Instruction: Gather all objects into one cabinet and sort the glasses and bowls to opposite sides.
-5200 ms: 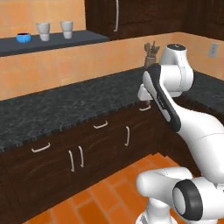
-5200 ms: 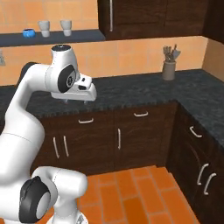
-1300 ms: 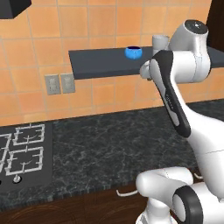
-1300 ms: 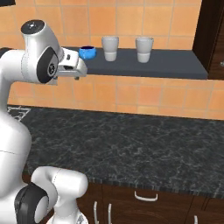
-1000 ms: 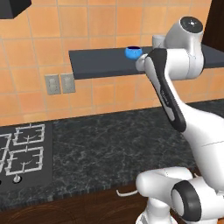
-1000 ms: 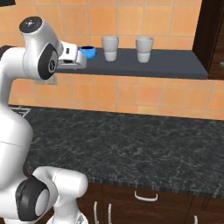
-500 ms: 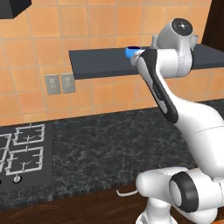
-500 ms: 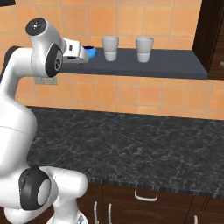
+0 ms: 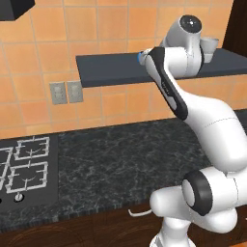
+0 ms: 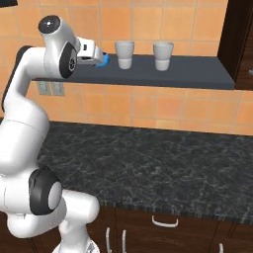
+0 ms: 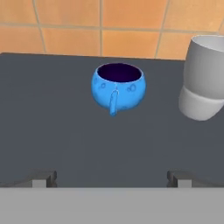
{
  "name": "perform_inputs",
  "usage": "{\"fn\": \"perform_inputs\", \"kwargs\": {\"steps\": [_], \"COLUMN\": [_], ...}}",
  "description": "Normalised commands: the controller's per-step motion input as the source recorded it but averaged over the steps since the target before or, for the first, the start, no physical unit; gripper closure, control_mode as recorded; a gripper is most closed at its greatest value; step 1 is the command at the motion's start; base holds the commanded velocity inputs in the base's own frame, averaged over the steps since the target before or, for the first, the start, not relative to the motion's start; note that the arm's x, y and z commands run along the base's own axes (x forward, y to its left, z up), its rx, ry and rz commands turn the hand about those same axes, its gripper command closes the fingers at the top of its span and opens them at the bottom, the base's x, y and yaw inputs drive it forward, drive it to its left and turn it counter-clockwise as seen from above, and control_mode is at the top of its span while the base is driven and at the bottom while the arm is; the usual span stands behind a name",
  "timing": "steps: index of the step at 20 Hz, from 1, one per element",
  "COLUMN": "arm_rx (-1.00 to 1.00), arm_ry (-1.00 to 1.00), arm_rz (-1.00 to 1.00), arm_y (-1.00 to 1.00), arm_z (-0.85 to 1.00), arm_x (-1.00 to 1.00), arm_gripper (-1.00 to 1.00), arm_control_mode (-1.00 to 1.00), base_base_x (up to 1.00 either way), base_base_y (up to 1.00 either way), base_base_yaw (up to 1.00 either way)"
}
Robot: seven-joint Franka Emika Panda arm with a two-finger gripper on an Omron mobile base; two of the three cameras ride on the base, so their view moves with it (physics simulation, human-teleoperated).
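1. Progress looked slight: we judged nothing gathered, since the blue mug (image 11: 118,86) and two grey cups (image 10: 124,54) stood on the dark wall shelf (image 10: 178,74).
2. We held our pincer (image 11: 111,179) spread and empty, just short of the bowl.
3. We found no readable writing.
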Motion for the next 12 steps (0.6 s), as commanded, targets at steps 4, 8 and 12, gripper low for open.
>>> {"fn": "perform_inputs", "kwargs": {"steps": [4,8,12], "arm_rx": [0.0,0.0,0.0], "arm_ry": [0.0,0.0,0.0], "arm_rz": [0.0,-0.01,-0.03], "arm_y": [0.05,0.01,0.0], "arm_z": [0.0,0.0,0.0], "arm_x": [0.24,0.21,0.29], "arm_gripper": [-1.0,-1.0,-1.0], "arm_control_mode": [-1.0,-1.0,-1.0], "base_base_x": [0.0,0.0,0.0], "base_base_y": [0.0,0.0,0.0], "base_base_yaw": [0.0,0.0,0.0]}}
